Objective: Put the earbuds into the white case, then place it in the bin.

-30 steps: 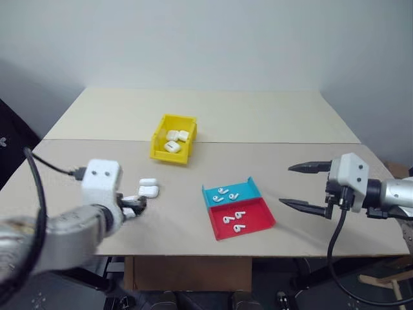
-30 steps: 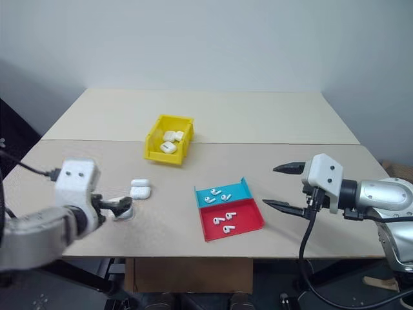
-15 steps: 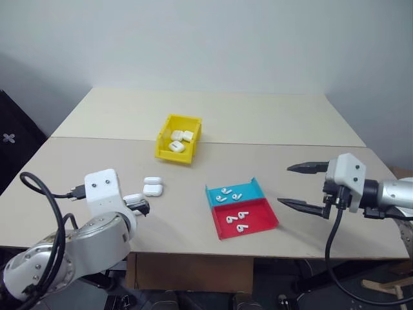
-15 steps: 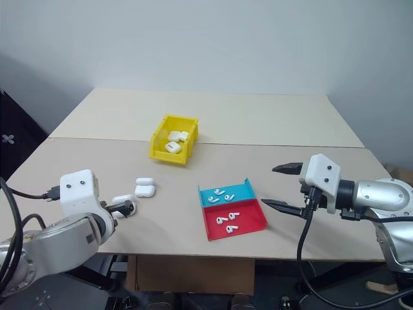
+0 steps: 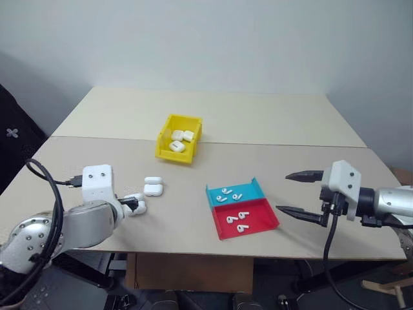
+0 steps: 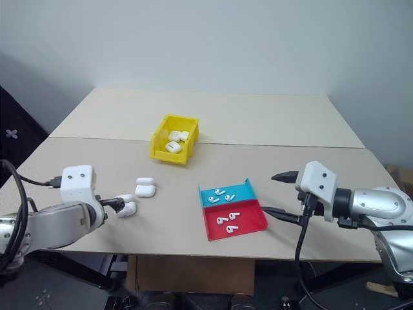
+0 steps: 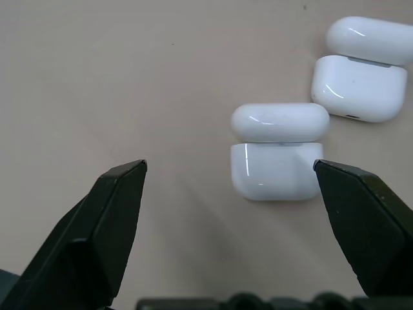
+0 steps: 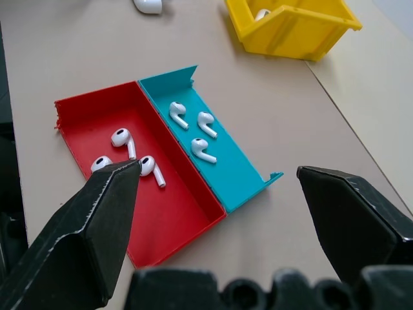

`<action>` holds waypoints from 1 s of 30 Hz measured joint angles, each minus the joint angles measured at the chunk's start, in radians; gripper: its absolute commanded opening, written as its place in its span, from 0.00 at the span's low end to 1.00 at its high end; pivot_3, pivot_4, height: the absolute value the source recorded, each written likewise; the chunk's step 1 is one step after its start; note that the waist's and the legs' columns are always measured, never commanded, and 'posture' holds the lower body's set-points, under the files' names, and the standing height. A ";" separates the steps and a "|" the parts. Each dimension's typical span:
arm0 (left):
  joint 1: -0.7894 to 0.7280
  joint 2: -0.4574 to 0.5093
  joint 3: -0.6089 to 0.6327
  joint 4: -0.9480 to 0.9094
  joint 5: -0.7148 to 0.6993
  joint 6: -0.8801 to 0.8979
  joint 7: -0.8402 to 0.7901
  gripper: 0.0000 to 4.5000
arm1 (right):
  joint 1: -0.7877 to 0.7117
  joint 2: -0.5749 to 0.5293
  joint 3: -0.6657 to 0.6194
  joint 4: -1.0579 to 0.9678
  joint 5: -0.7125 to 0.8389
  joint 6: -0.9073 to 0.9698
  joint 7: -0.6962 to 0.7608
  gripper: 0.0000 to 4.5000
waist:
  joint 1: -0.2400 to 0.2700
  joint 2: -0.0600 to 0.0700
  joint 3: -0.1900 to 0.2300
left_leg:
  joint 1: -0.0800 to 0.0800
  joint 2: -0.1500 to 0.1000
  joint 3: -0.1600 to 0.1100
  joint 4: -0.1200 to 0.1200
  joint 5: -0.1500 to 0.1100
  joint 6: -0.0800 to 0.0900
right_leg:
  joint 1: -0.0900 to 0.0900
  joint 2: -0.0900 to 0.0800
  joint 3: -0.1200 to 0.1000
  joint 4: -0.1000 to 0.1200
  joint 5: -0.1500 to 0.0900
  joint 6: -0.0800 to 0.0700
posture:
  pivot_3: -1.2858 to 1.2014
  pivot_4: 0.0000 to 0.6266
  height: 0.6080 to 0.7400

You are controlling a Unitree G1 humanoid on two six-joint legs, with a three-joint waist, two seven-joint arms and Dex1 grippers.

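The left tool (image 7: 229, 171) hangs spread, a white case (image 7: 276, 152) lying between its tips on the surface (image 7: 129, 77). The right tool (image 8: 216, 177) hovers spread to the right of the earbuds (image 8: 193, 129)

Bare table (image 5: 335, 145) right and far; second white case (image 7: 359, 87) crowds the near white case (image 7: 277, 170) on its far side, left side open

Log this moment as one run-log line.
left gripper: open, at nearest white case | right gripper: open, right of trays | earbuds: in trays | bin: holds cases
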 measured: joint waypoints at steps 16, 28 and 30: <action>-0.057 -0.210 0.003 0.093 0.000 0.071 0.192 1.00 | 0.040 0.001 -0.029 -0.028 0.000 0.007 -0.008 1.00 | -0.002 -0.001 0.000 | 0.000 0.000 -0.001 0.000 0.000 0.000 | 0.001 0.000 0.000 0.000 0.003 -0.003 | 0.52 0.24 1.00; -0.113 -0.253 -0.004 0.191 0.000 0.150 0.202 1.00 | 0.075 0.007 -0.035 -0.055 0.000 0.012 -0.032 1.00 | -0.001 -0.001 0.000 | 0.000 -0.001 -0.001 0.000 0.000 0.000 | 0.001 0.000 -0.001 0.000 0.003 -0.003 | 0.52 0.24 1.00; -0.127 -0.251 -0.004 0.214 0.000 0.168 0.202 1.00 | 0.081 0.008 -0.035 -0.068 0.000 0.015 -0.040 1.00 | -0.001 -0.001 0.000 | 0.000 -0.001 -0.001 0.000 0.000 0.000 | 0.001 0.000 -0.001 -0.001 0.002 -0.002 | 0.52 0.24 1.00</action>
